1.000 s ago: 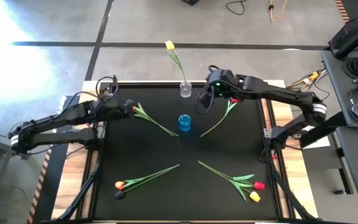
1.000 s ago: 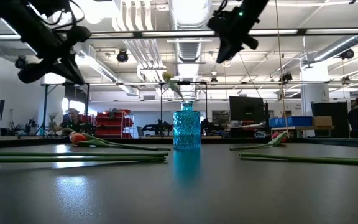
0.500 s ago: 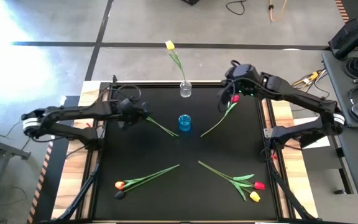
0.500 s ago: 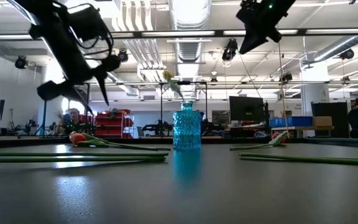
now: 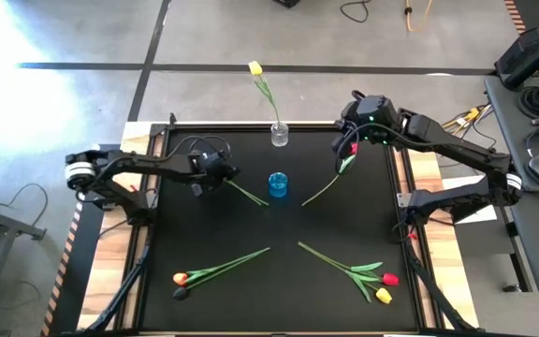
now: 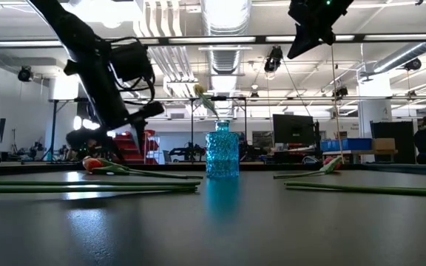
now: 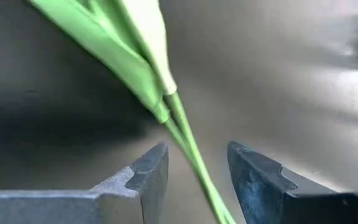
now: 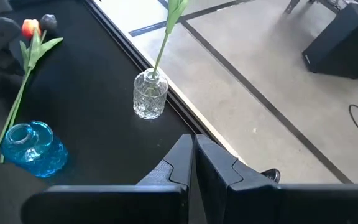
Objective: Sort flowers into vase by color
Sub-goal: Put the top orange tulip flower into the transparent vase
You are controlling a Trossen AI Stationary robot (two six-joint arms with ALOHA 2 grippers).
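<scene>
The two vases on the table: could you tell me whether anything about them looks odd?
Nothing is tipped or spilled. The clear vase sits right at the table's far edge, its yellow tulip leaning out beyond it; the blue vase stands empty.

Bright overhead lights w/ glare on table (image 6: 220, 222) — left wrist view blurred.

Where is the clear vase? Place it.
In the high view the clear vase stands at the table's far edge, just behind the blue vase, holding a yellow tulip.
</scene>
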